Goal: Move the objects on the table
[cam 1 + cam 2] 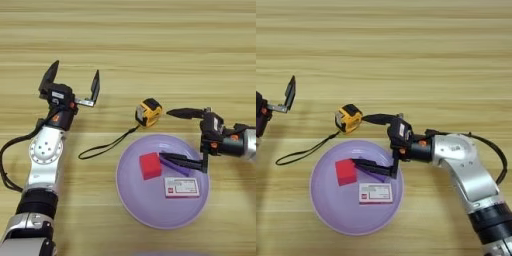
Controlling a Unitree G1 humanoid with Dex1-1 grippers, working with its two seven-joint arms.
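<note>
You see silver-grey arm shells with black joint bands, a ring of small holes on the left forearm, orange-red accents at both wrists, black cables looping alongside, and black two-fingered grippers: left gripper (72, 82), right gripper (370, 141).

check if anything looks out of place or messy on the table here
Nothing is spilled or damaged. The red cube and the white box lie in the purple plate, while the tape measure sits outside it on the table, its black cord trailing loose. The right tool is open over the plate's rim; the left tool is open, off to the left.
</note>
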